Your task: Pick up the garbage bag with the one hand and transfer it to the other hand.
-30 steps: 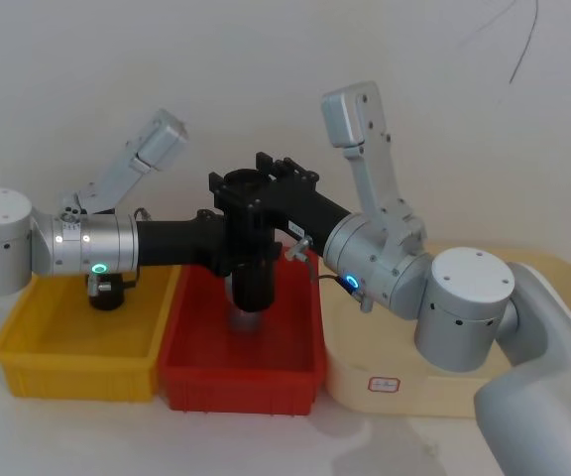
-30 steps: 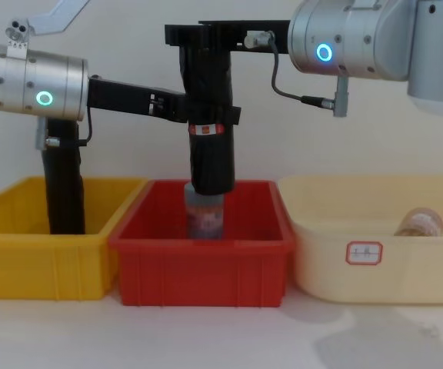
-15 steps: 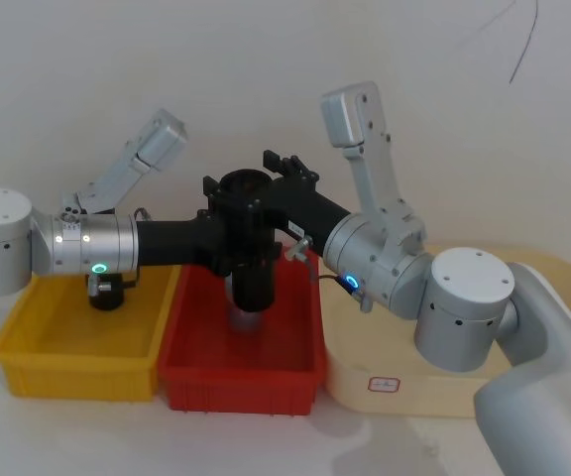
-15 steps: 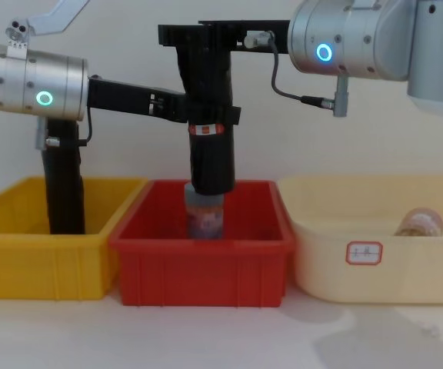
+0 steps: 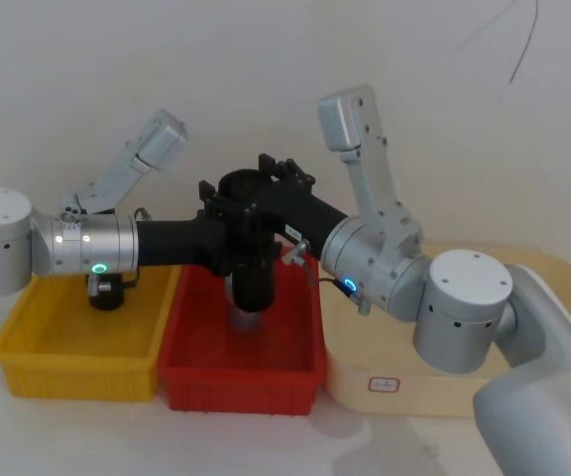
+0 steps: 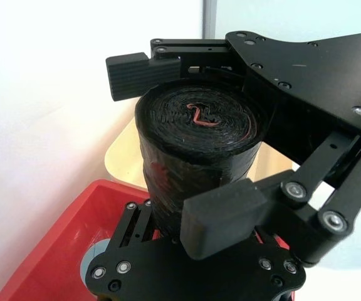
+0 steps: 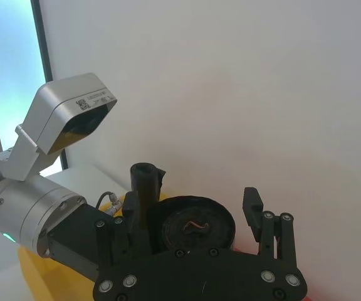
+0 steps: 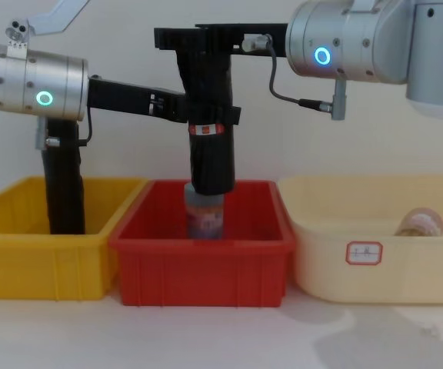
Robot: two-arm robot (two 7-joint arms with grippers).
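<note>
The garbage bag roll [image 8: 211, 138] hangs upright in the air above the red bin [image 8: 203, 265], its red-and-white label band [image 8: 206, 130] just under the grip. The green-ringed left gripper [image 8: 194, 115] reaches in sideways and is clamped on the roll's middle, which left the upper end free for the first hold. The blue-ringed right gripper [image 8: 198, 37] comes in higher, level with the top of the roll. In the left wrist view its padded fingers [image 6: 215, 216] stand on either side of the roll's top end [image 6: 199, 122], close against it but apparently no longer pressing, so I judge them spread, just opened. The handover looks to have just happened: only the lower hold remains.

Under the roll a small jar [image 8: 204, 214] stands in the red bin. A second black roll [image 8: 65, 184] stands upright in the yellow bin [image 8: 44, 261] to the left, and a cream tub [image 8: 375, 254] on the right holds a pale round object [image 8: 419, 223]. The bins sit side by side on a pale tabletop [image 8: 221, 338] before a plain white wall [image 5: 266, 79].
</note>
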